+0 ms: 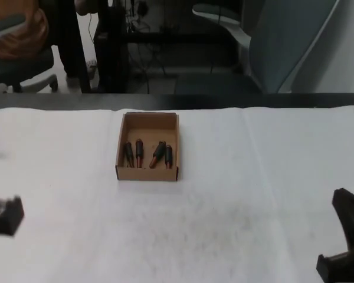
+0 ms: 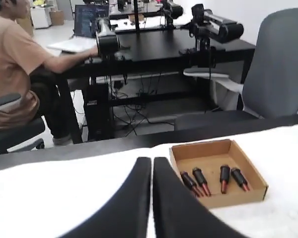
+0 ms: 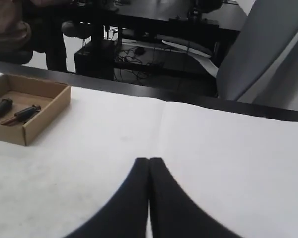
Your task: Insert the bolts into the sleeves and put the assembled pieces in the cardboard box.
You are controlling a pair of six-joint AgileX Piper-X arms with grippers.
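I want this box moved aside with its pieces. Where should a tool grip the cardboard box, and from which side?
I'd pinch the cardboard box by its far wall from straight above: open top, thin upright walls, and the assembled pieces lie toward the near wall, leaving that end's floor bare.

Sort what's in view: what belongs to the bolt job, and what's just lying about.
Job: cardboard box; four assembled pieces inside it; left gripper and right gripper, both shut.
Lying about: white bench cover; grey chair; black desk behind.
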